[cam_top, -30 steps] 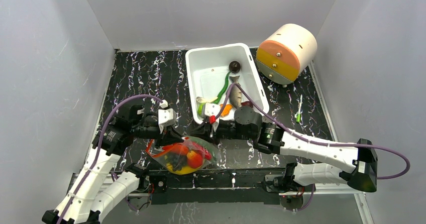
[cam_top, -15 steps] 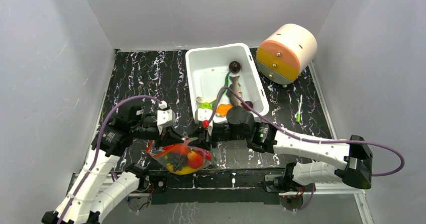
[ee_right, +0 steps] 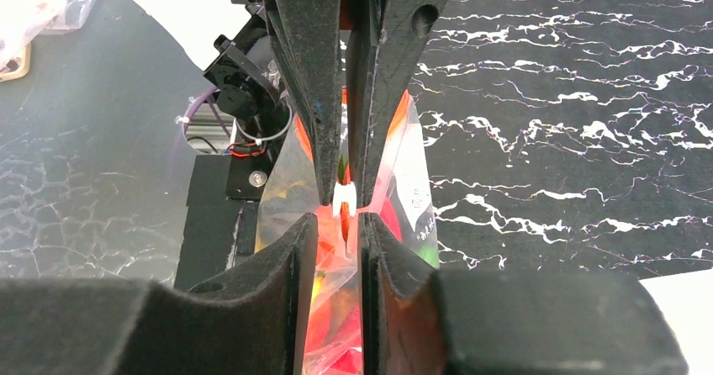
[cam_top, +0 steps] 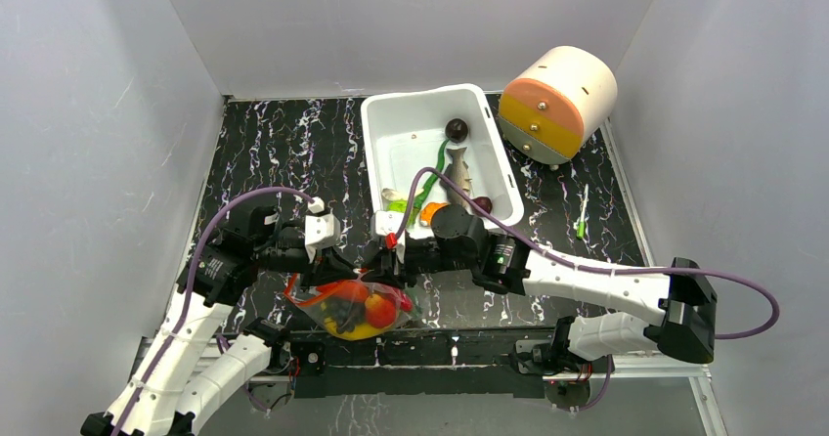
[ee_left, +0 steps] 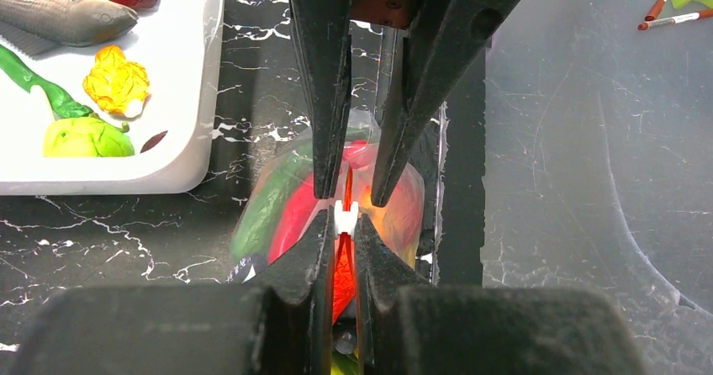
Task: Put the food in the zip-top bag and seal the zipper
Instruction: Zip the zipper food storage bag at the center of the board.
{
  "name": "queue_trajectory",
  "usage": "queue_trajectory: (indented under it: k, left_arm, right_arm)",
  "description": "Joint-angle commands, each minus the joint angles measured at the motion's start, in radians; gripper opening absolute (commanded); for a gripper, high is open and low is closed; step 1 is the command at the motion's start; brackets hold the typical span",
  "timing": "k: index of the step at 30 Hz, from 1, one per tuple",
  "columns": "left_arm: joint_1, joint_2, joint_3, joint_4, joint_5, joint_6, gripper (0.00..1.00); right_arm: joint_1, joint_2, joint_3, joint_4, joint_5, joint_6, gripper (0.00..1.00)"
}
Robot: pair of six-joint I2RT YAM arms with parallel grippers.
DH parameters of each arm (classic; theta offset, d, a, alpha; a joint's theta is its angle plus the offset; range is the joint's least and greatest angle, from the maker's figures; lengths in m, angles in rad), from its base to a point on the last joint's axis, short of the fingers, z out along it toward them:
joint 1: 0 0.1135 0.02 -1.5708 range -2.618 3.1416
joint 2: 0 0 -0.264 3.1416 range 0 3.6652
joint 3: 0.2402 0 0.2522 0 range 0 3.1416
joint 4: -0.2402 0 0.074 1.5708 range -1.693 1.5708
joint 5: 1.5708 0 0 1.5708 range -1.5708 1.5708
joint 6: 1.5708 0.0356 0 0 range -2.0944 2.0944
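Observation:
The zip-top bag [cam_top: 360, 305] hangs from my left gripper over the table's near edge, holding a red apple [cam_top: 378, 309], dark grapes [cam_top: 339, 309] and a yellow banana [cam_top: 352, 330]. My left gripper [cam_top: 342, 268] is shut on the red-orange zipper [ee_left: 343, 257], with its white slider [ee_left: 345, 215] at the fingertips. My right gripper [cam_top: 377, 268] faces it from the right. Its jaws stand narrowly open astride the zipper [ee_right: 346, 225], close to the slider. More food stays in the white bin [cam_top: 381, 133], including a fish [cam_top: 458, 177].
The bin also holds a long green vegetable [cam_top: 431, 167] and a dark round piece [cam_top: 456, 129]. A cream and orange drum [cam_top: 557, 99] lies at the back right. A green marker [cam_top: 582, 216] lies right of the bin. The black arm-mount rail [cam_top: 459, 343] borders the bag.
My right arm has moved slightly left and down, and its fingers straddle the zipper opposite my left gripper. The left gripper and bag have held still.

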Motion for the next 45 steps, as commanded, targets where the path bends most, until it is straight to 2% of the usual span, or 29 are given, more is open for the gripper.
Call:
queue_trajectory:
  k: [1, 4, 10, 17, 24, 35, 45]
  left_arm:
    - [0.002, -0.007, 0.004, 0.008, 0.046, 0.026, 0.0]
    - [0.001, -0.004, 0.005, 0.011, 0.057, 0.022, 0.0]
    - [0.003, -0.007, 0.005, 0.005, 0.041, 0.025, 0.0]
    - [0.002, -0.034, -0.021, 0.028, 0.005, -0.007, 0.0]
    - [0.002, -0.017, 0.001, -0.018, -0.035, 0.029, 0.0]
    - [0.001, 0.003, 0.021, -0.047, -0.03, 0.055, 0.0]
    - [0.002, 0.014, -0.005, 0.036, 0.042, 0.03, 0.0]
  right_arm:
    - [0.0, -0.003, 0.056, 0.038, -0.013, -0.01, 0.19]
    - [0.0, 0.001, 0.062, 0.038, -0.015, -0.009, 0.0]
    - [0.0, -0.031, 0.032, 0.087, 0.027, 0.011, 0.0]
    - [0.0, -0.085, -0.037, 0.156, 0.16, 0.015, 0.0]
    - [0.0, -0.117, -0.071, 0.185, 0.221, 0.012, 0.0]
    - [0.0, -0.178, -0.102, 0.172, 0.254, 0.009, 0.0]
    - [0.0, -0.295, -0.141, 0.095, 0.306, 0.028, 0.0]
